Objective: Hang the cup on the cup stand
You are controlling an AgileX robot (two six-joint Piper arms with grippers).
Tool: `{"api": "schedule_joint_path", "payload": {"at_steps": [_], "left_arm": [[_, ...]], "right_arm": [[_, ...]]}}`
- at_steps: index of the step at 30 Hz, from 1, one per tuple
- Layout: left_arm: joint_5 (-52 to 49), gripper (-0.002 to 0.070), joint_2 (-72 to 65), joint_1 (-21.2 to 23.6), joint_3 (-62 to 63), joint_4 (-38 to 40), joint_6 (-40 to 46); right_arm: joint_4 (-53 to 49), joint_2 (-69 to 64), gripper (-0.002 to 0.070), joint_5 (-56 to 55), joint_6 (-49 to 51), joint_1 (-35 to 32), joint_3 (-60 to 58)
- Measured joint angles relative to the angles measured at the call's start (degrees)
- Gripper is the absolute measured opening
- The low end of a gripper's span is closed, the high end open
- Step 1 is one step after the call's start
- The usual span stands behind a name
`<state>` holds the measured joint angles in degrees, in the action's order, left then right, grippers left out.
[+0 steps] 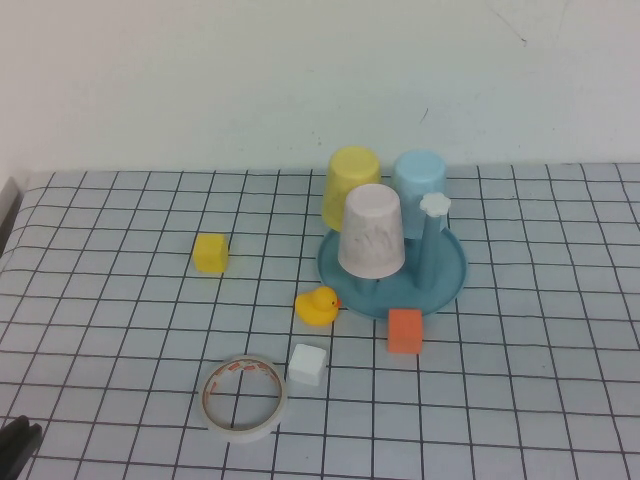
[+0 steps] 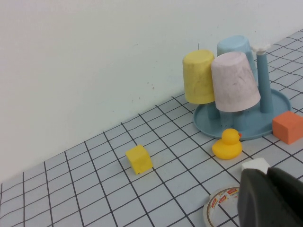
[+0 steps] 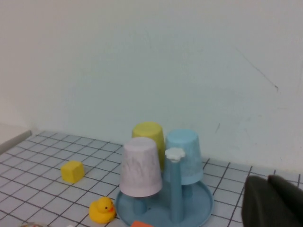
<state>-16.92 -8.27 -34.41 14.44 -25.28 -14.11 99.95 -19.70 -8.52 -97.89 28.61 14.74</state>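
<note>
Pink cup point(image 1: 372, 232) hangs upside down on the cup stand point(image 1: 447, 283) beside yellow and blue cups, both pincers closed and empty.

The gridded counter point(image 1: 520, 400) lies open to the right of the stand and along its near edge. The left pincer point(image 1: 18, 445) is raised high at the near left corner, touching nothing; the right pincer point(image 3: 274, 201) shows only in its wrist view, well back from the stand. A tape roll point(image 1: 245, 397), orange block point(image 1: 404, 330), rubber duck point(image 1: 318, 305), yellow block point(image 1: 210, 253) and white cube point(image 1: 307, 364) lie scattered in front.

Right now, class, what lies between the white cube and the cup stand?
In the high view, the rubber duck sits between the white cube and the cup stand, close to the stand's near rim.
</note>
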Motion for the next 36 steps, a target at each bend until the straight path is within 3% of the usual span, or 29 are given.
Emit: {"api": "schedule_joint_path", "payload": {"at_steps": [3,8,11,15,20,24,29,36], "left_arm": [[0.0,0.0000,0.0,0.0,0.0,0.0,0.0],[0.0,0.0000,0.0,0.0,0.0,0.0,0.2],[0.0,0.0000,0.0,0.0,0.0,0.0,0.3],[0.0,0.0000,0.0,0.0,0.0,0.0,0.4],[0.0,0.0000,0.0,0.0,0.0,0.0,0.4],[0.0,0.0000,0.0,0.0,0.0,0.0,0.4],[0.0,0.0000,0.0,0.0,0.0,0.0,0.4],[0.0,0.0000,0.0,0.0,0.0,0.0,0.4]], "right_arm": [[-10.7,0.7,0.0002,-1.0,10.3,-0.6,-2.0],[-46.5,2.4,0.0002,1.6,49.3,-7.4,-5.5],[-67.2,5.3,0.0001,10.0,70.5,-14.3,-6.4],[-85.5,11.3,0.0001,21.5,87.0,-24.3,-6.5],[-97.1,18.5,0.0001,29.4,94.9,-35.4,-6.9],[-102.5,20.3,0.0001,28.2,99.7,-39.3,-9.0],[-104.1,20.5,0.0001,21.8,104.7,-37.2,-15.6],[-104.2,20.5,0.0001,24.2,106.0,-32.1,-16.3]]}}
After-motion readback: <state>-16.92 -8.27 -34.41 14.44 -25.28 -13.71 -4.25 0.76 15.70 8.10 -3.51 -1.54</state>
